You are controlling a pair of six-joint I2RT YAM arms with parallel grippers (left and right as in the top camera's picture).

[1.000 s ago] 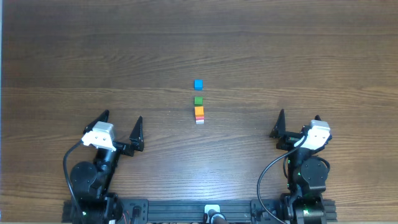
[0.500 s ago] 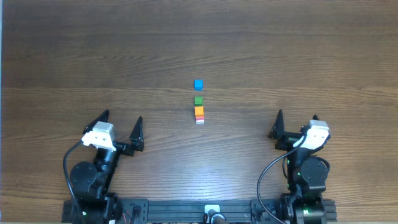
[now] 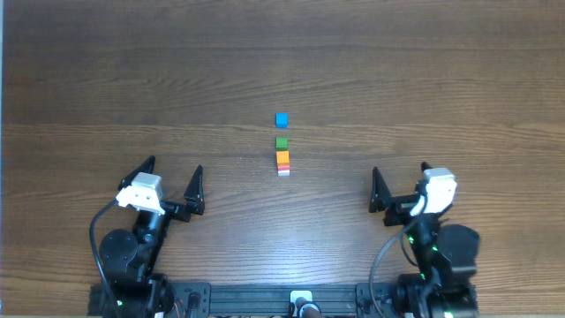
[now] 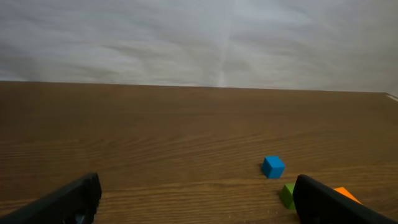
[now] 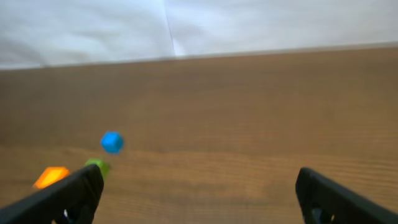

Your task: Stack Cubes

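We see the table (image 3: 282,53) as dark brown wood with a fine straight grain, smooth and mostly matt with a faint sheen. On it the blue cube (image 3: 282,120), green cube (image 3: 282,143) and orange cube (image 3: 282,159) have smooth, flat-coloured, unglossy faces. The left gripper (image 3: 174,164) and right gripper (image 3: 399,168) look like matt black plastic with smooth white plastic housings, and the white backdrop (image 4: 199,37) behind the table is matt and faintly creased, paper or cloth we cannot tell.

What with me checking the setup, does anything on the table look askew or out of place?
Nothing stands out. The blue cube, green cube and orange cube sit square in a tidy line, the orange one on top of a red and a white one, none tipped or damaged.
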